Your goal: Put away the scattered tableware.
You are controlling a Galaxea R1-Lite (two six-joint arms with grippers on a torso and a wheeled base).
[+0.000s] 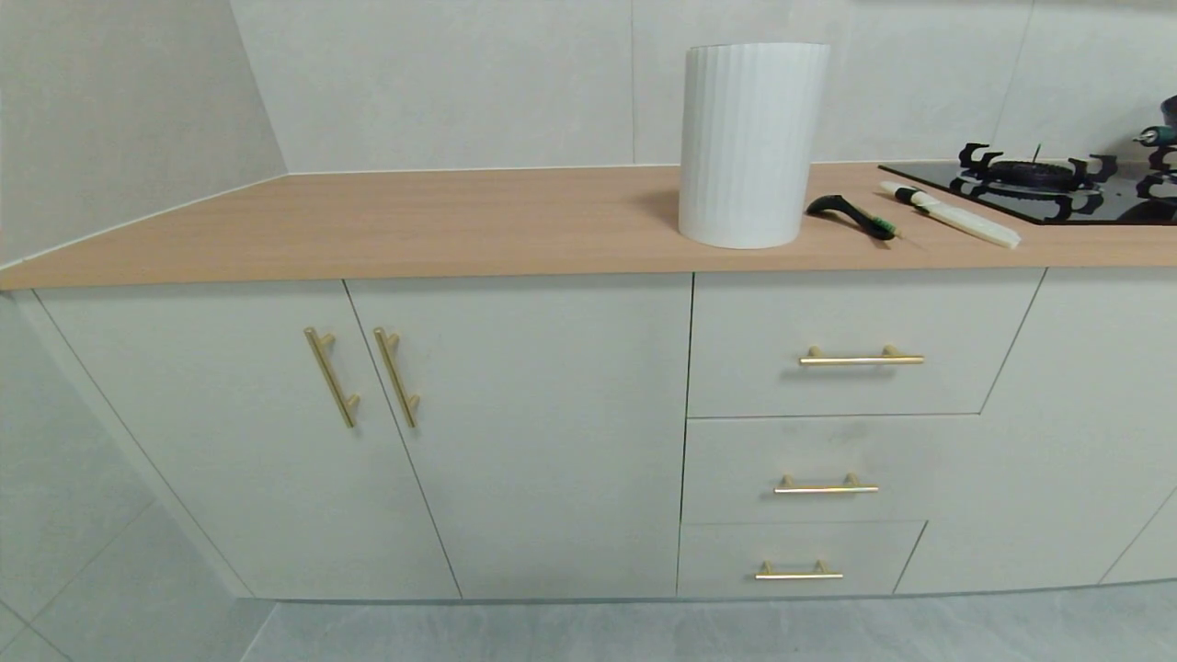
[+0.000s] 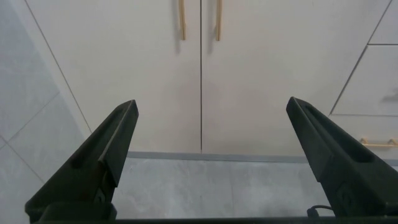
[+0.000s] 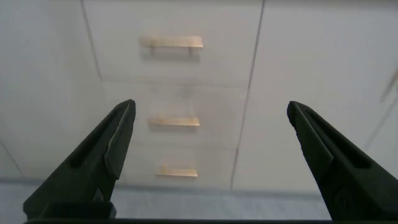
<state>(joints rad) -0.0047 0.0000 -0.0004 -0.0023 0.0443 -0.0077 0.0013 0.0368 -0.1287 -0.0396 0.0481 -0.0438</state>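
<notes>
On the wooden countertop a black-handled utensil lies just right of a tall white ribbed holder. Beside it rests a white knife with a black band, close to the stove. My left gripper is open, low down, facing the double cabinet doors. My right gripper is open too, facing the stack of three drawers. Nothing sits between either pair of fingers.
A black glass hob with pan supports occupies the counter's right end. Below are two doors with gold handles and drawers with gold bar handles. Grey tiled floor runs along the cabinet base.
</notes>
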